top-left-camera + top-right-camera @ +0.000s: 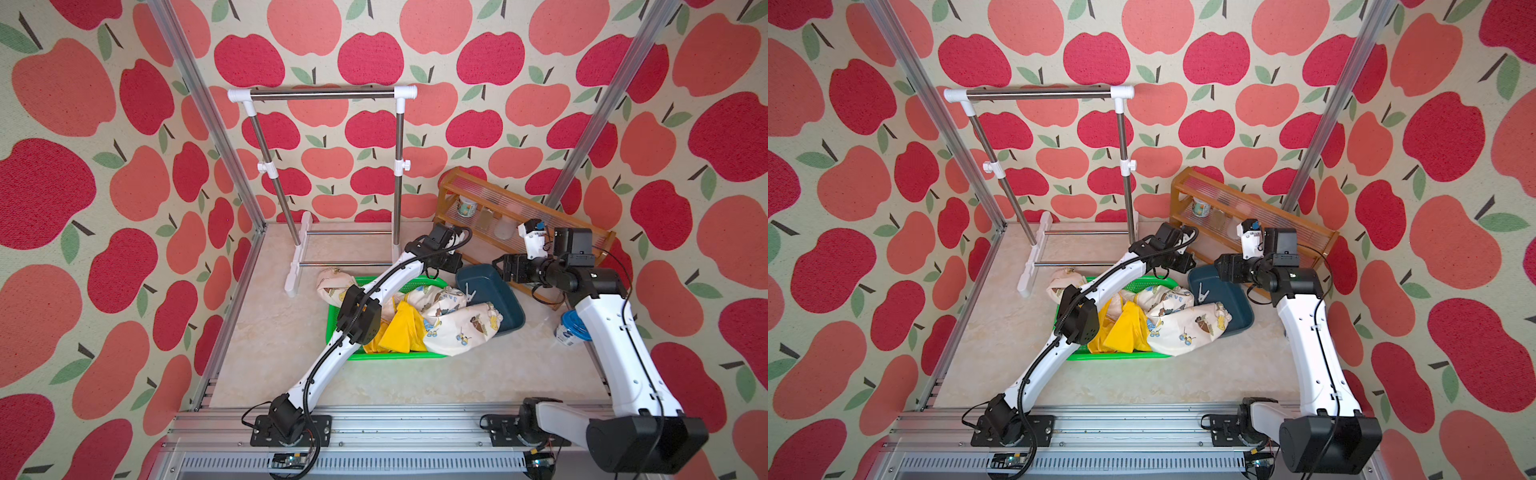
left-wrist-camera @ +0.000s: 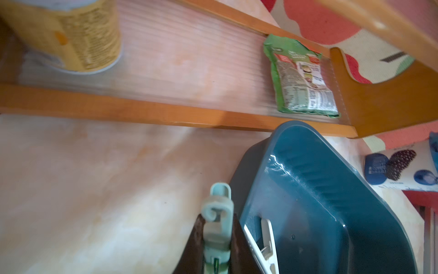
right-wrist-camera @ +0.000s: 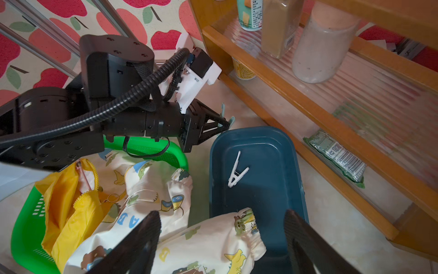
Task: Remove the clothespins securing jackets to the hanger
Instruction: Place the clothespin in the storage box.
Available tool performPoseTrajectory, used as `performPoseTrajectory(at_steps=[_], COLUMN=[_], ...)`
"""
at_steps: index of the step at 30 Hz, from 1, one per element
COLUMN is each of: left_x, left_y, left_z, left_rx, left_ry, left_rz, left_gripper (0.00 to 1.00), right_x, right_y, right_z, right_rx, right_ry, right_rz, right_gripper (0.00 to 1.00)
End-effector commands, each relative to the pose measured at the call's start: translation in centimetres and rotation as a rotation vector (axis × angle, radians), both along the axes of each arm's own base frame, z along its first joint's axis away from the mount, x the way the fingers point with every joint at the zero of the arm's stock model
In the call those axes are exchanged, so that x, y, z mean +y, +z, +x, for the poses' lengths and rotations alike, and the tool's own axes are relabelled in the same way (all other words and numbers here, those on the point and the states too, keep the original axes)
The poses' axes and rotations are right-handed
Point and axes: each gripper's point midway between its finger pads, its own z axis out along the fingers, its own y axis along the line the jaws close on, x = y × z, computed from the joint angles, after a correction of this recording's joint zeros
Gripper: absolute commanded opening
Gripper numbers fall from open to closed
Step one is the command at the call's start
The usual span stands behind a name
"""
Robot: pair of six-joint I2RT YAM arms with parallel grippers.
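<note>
Holding a peg: the left gripper (image 2: 217,221), jaws clamped on a pale teal plastic clothespin (image 2: 216,208), just beside the rim of a dark blue plastic tub (image 2: 331,213).
Right gripper (image 3: 221,213): jaws wide apart, nothing between them, above the tub and a cream sleeve.
White plastic clothespin (image 3: 237,170): lying loose on the tub's floor.
Green plastic basket (image 1: 399,356): holds a bright yellow jacket (image 1: 401,328) and a cream cartoon-print jacket (image 1: 457,328), heaped; one cream sleeve spills over the tub's rim.
Wooden shelf (image 1: 519,208): right behind the tub.
</note>
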Motion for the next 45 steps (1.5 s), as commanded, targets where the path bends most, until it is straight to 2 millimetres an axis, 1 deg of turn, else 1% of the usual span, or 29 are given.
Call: performPoseTrajectory(at_steps=[1, 3, 4, 6, 8, 9, 13, 15, 17, 20, 21, 24, 25, 26, 27, 29, 32, 35, 36, 37, 38, 39, 41, 42, 43, 44, 45], left_x=[-0.7, -0.6, -0.9, -1.6, -2.1, -2.3, -2.6, -3.4, -3.8, -4.6, -4.8, -5.2, -5.3, -5.3, -5.2, -4.9, -4.0, -2.2, -1.5, -0.6, 0.2, 1.2, 3.3, 4.7, 6.3, 7.7, 9.2], left_y=[6.0, 6.4, 6.8, 7.5, 7.9, 7.7, 4.4, 4.0, 4.1, 3.8, 3.5, 2.2, 1.8, 1.8, 1.9, 2.4, 5.1, 9.2, 11.1, 12.5, 13.6, 15.3, 17.2, 18.7, 19.9, 20.6, 21.5], left_z=[-0.2, -0.1, -0.3, -1.4, -3.0, -3.9, -6.5, -7.4, -7.8, -8.2, -8.6, -9.9, -10.1, -10.1, -10.1, -9.1, -7.4, -6.2, -5.9, -5.7, -5.6, -5.5, -5.5, -5.4, -5.4, -5.5, -6.2], left_rx=[-0.216, -0.251, -0.249, -0.199, -0.110, -0.061, 0.120, 0.207, 0.216, 0.246, 0.253, 0.260, 0.257, 0.247, 0.234, 0.202, 0.117, 0.015, -0.027, -0.059, -0.083, -0.120, -0.161, -0.174, -0.160, -0.129, -0.074], left_ry=[-0.003, 0.008, -0.016, -0.088, -0.164, -0.194, -0.272, -0.316, -0.337, -0.362, -0.371, -0.389, -0.376, -0.368, -0.358, -0.311, -0.246, -0.210, -0.201, -0.186, -0.183, -0.175, -0.140, -0.102, -0.043, -0.001, 0.017], left_rz=[0.018, 0.040, 0.022, -0.050, -0.119, -0.137, -0.142, -0.212, -0.225, -0.268, -0.264, -0.220, -0.197, -0.183, -0.172, -0.159, -0.153, -0.143, -0.143, -0.136, -0.131, -0.129, -0.114, -0.113, -0.120, -0.126, -0.158], left_gripper=[0.00, 0.00, 0.00, 0.00, 0.00, 0.00, 0.00, 0.00, 0.01, 0.11, 0.16, 0.49, 0.81, 1.00, 1.00, 1.00, 1.00, 1.00, 1.00, 1.00, 1.00, 1.00, 1.00, 1.00, 1.00, 1.00, 1.00], right_x=[-0.3, -0.4, -0.5, -0.8, -1.5, -2.0, -4.1, -4.8, -5.2, -5.2, -5.1, -5.1, -5.1, -5.2, -5.1, -4.9, -4.5, -3.9, -3.7, -3.6, -3.5, -3.4, -3.0, -2.6, -2.2, -1.6, -1.0], right_y=[0.2, -0.1, -0.3, -0.5, -0.5, -0.4, 0.5, 0.8, 0.8, 0.6, 0.6, 0.5, 0.4, 0.3, 0.3, 0.2, -0.3, -0.1, 0.2, 0.4, 0.5, 0.6, 0.5, 0.3, 0.2, 0.2, 0.0], right_z=[0.1, 0.1, 0.1, 0.2, 0.3, 0.4, 0.7, 0.8, 1.0, 1.4, 1.5, 1.8, 1.8, 1.9, 1.8, 1.7, 1.4, 1.1, 0.9, 0.7, 0.6, 0.4, 0.1, 0.0, -0.1, -0.2, -0.3], right_rx=[-0.024, -0.020, -0.018, -0.018, -0.023, -0.029, -0.059, -0.067, -0.064, -0.057, -0.055, -0.050, -0.048, -0.047, -0.049, -0.045, -0.037, -0.037, -0.045, -0.061, -0.073, -0.086, -0.101, -0.107, -0.113, -0.115, -0.119], right_ry=[-0.024, -0.029, -0.033, -0.046, -0.075, -0.091, -0.166, -0.186, -0.193, -0.188, -0.183, -0.183, -0.186, -0.188, -0.187, -0.181, -0.176, -0.175, -0.180, -0.186, -0.192, -0.201, -0.213, -0.219, -0.227, -0.220, -0.213], right_rz=[0.017, 0.020, 0.020, 0.011, -0.006, -0.014, -0.025, -0.020, -0.013, -0.005, 0.000, 0.005, 0.004, 0.004, 0.009, 0.021, 0.043, 0.100, 0.116, 0.127, 0.133, 0.139, 0.141, 0.131, 0.120, 0.119, 0.110], right_gripper=[0.85, 0.85, 0.85, 0.85, 0.84, 0.84, 0.85, 0.85, 0.85, 0.85, 0.85, 0.85, 0.85, 0.85, 0.85, 0.85, 0.84, 0.82, 0.82, 0.82, 0.82, 0.82, 0.81, 0.80, 0.80, 0.80, 0.79])
